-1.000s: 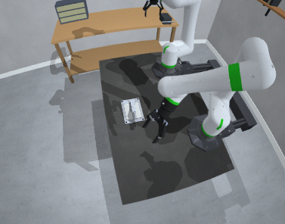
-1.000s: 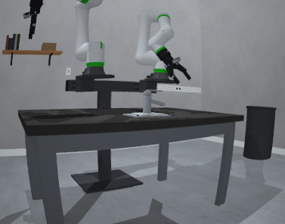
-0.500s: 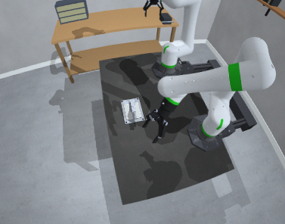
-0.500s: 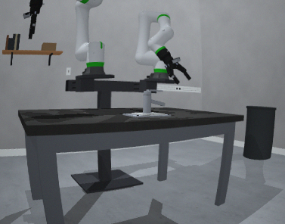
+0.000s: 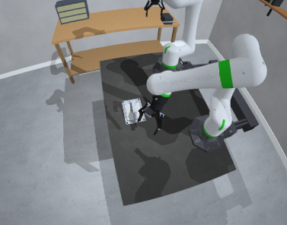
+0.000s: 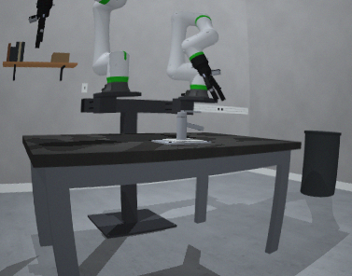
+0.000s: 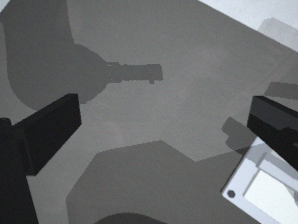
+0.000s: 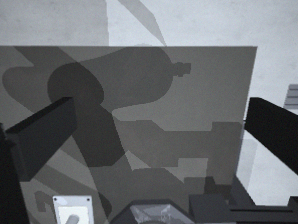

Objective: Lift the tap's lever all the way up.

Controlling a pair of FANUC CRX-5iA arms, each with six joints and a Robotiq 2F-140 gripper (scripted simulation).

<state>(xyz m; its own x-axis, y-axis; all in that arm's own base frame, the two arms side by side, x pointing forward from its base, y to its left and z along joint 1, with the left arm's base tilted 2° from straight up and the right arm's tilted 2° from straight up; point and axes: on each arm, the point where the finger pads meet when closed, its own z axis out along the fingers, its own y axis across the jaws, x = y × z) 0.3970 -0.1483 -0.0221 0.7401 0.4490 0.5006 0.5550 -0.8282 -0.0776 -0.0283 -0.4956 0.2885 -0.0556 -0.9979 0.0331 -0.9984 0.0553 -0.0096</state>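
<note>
The waste bin (image 6: pixel 321 163) stood at the right of the exterior frame, its inside hidden by the side-on angle. A brown box (image 6: pixel 60 57) sat on the wall shelf (image 6: pixel 40 64) at the upper left, contents not visible. On the wooden bench (image 5: pixel 119 23) in the top view, a cabinet with pale panels (image 5: pixel 72 11) stood at the upper left; whatever it held could not be seen. The tap (image 5: pixel 132 112) (image 6: pixel 181 127) (image 8: pixel 73 219) was left of centre in the top frame and near the middle of the exterior one, upright on its base plate (image 5: pixel 125 115) (image 6: pixel 163 141) (image 7: pixel 239 186) (image 8: pixel 87 203). The exterior view alone showed its column from the side, with a part sloping down to the right — the lever's exact angle at the top was too small to tell. The left gripper (image 5: pixel 148 127) (image 6: pixel 219 99) (image 7: pixel 163 110) was wide and empty, just beside the plate in the top view; its wrist view caught only part of the plate, lower right. The right gripper (image 5: pixel 154 14) (image 6: pixel 37 46) (image 8: pixel 160 113), also wide and empty — upper left in the exterior frame — was well apart from the tap.
</note>
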